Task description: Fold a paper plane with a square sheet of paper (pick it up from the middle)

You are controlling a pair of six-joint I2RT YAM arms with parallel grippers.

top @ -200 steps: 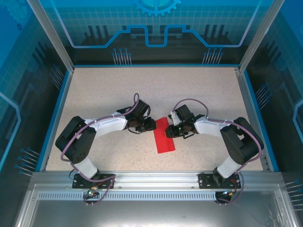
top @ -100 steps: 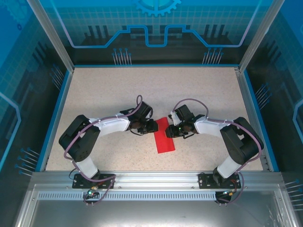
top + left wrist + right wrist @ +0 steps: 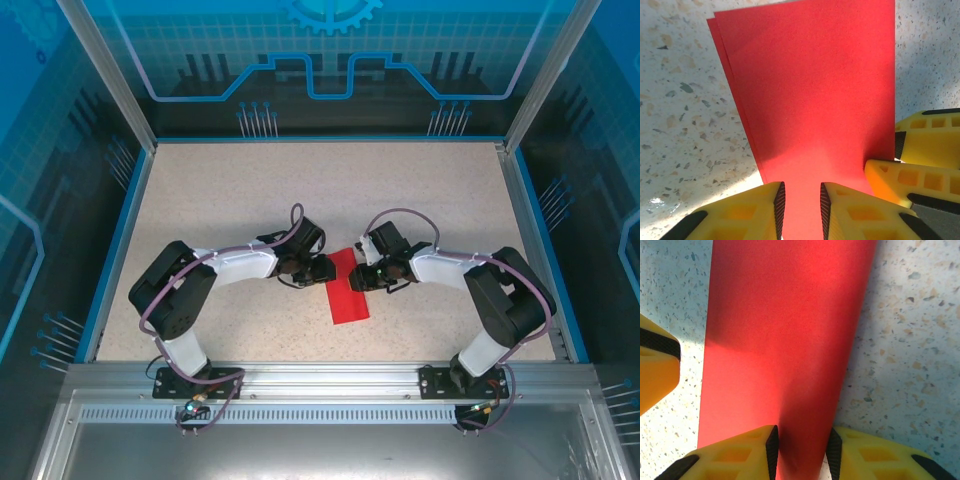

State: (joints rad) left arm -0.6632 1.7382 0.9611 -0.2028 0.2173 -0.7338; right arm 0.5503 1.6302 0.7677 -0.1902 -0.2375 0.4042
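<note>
Jaws of the left gripper (image 3: 325, 268) (image 3: 801, 192) slightly parted, with a narrow strip of red in the gap between the yellow fingers. Jaws of the right gripper (image 3: 355, 280) (image 3: 802, 437) likewise set a little apart, red paper running into the gap. Contact between fingertips and paper: cannot tell. Square sheet of paper (image 3: 348, 300) (image 3: 810, 90) (image 3: 785, 330) folded to a long, narrow rectangle, two layers offset along one long edge in the left wrist view. Position: on the speckled worktop (image 3: 300, 190), midway between the two arms. Long axis near-to-far, almost square to the near edge; one blunt short end toward the arm bases, the other toward the back. Left gripper at the left long edge by the far end; right gripper at the right long edge just nearer, tips facing each other across the strip.
</note>
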